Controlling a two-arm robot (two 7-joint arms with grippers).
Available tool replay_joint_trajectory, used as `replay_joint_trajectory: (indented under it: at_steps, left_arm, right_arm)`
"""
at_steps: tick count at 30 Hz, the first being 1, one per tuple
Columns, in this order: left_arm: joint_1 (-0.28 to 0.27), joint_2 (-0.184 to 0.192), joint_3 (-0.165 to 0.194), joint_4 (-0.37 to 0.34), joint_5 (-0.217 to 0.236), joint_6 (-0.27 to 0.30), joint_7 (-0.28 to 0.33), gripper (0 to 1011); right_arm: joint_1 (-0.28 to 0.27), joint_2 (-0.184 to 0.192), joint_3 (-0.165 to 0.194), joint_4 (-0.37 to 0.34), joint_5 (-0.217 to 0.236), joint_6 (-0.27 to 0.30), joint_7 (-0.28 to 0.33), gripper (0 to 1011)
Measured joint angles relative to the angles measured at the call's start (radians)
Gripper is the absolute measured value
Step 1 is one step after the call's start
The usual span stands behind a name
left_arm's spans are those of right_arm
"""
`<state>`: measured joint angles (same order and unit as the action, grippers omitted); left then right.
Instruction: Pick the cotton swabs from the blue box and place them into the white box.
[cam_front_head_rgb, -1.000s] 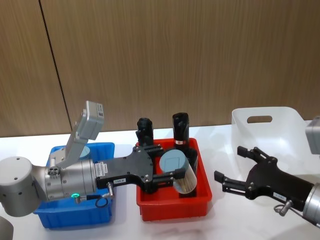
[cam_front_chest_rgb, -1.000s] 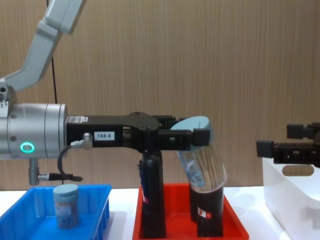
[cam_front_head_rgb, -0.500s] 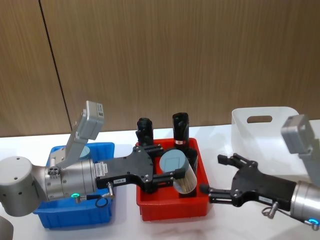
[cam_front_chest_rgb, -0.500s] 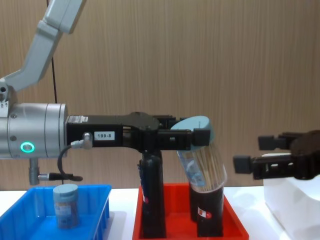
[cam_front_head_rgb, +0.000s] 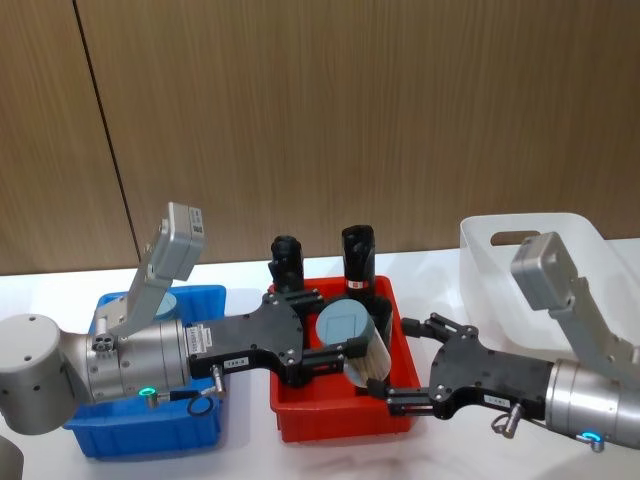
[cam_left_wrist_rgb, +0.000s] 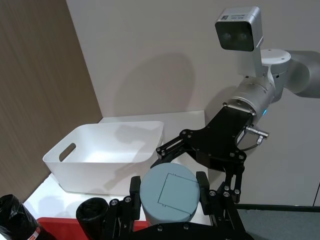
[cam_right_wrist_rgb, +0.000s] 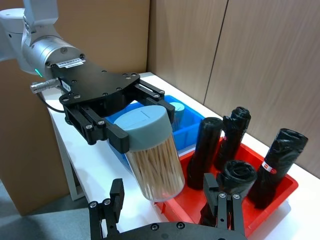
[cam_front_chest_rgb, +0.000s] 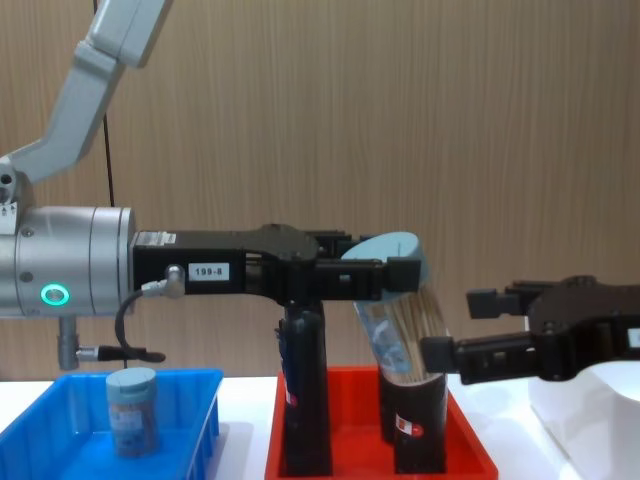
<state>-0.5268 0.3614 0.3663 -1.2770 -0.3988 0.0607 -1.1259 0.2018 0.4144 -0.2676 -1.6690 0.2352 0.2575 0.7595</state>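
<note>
At the far left of the white table (cam_front_head_rgb: 240, 272), the bright blue low plastic box (cam_front_head_rgb: 150, 440) holds one small clear jar of cotton swabs (cam_front_chest_rgb: 132, 410) standing upright with its grey-blue lid on top. Over the neighbouring red plastic tray (cam_front_head_rgb: 340, 420), the left end effector (cam_front_head_rgb: 338, 332) is clenched around the lid end of a second clear swab jar (cam_right_wrist_rgb: 152, 160), which hangs tilted above the tall black rolls (cam_front_head_rgb: 357, 255) standing in the tray. Just to its right, the right end effector (cam_front_chest_rgb: 462, 328) is released, its fingers spread on either side of that jar's lower end; contact cannot be told. Farthest right sits the tall white smooth-walled plastic box (cam_front_head_rgb: 478, 262).
</note>
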Motion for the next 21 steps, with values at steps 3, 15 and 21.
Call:
replay_joint_trajectory:
  at_steps: [3, 15, 21]
  left_arm:
    - [0.000, 0.000, 0.000, 0.000, 0.000, 0.000, 0.000, 668]
    - [0.000, 0.000, 0.000, 0.000, 0.000, 0.000, 0.000, 668]
    - [0.000, 0.000, 0.000, 0.000, 0.000, 0.000, 0.000, 668]
  right_arm:
    - [0.008, -0.006, -0.006, 0.008, -0.007, -0.003, 0.004, 1002]
    - [0.037, -0.029, -0.032, 0.035, -0.038, -0.023, 0.011, 1002]
    - [0.049, -0.038, -0.043, 0.046, -0.052, -0.031, 0.011, 1002]
